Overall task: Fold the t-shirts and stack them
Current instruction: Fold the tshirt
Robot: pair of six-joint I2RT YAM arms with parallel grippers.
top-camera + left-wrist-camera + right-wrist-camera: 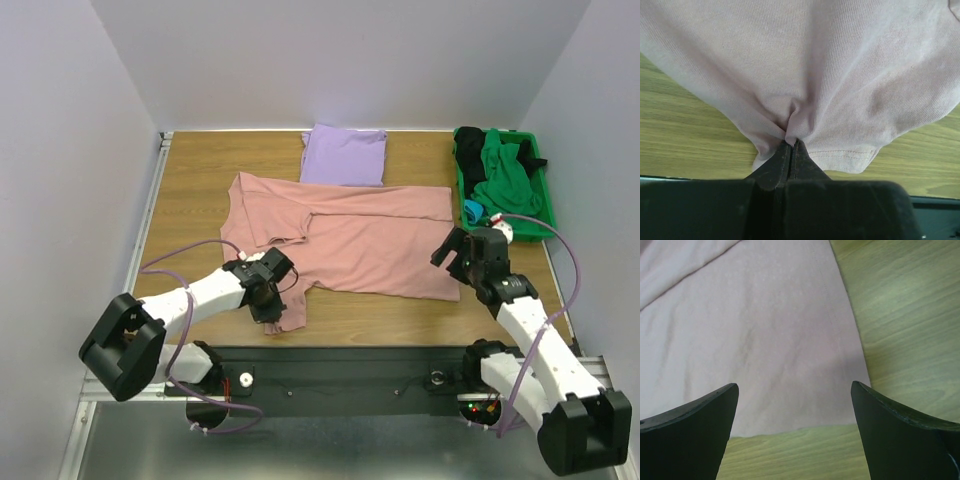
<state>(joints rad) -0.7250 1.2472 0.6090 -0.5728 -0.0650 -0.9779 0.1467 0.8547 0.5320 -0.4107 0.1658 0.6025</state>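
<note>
left gripper (791, 144) pinching sleeve cloth

jaws pressed together on a thin fold of the dusty-pink t-shirt (370, 240), which lies partly folded. right gripper (794, 386) spread wide over that shirt's near-right corner, empty. risk: thin bite slips, or a one-sided pull bunches the cloth. lavender t-shirt (345, 155) folded at its far edge. wood table (200, 180), white walls (60, 150).

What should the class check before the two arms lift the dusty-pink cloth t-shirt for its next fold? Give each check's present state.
1. Left gripper shut on the dusty-pink cloth t-shirt: ok.
2. Right gripper gripping its near right hem: not ok, open above it.
3. Folded plain lavender cloth t-shirt apart from the pink one: cannot tell, edges meet.
4. Pink shirt flat: not ok, folds across it.
</note>
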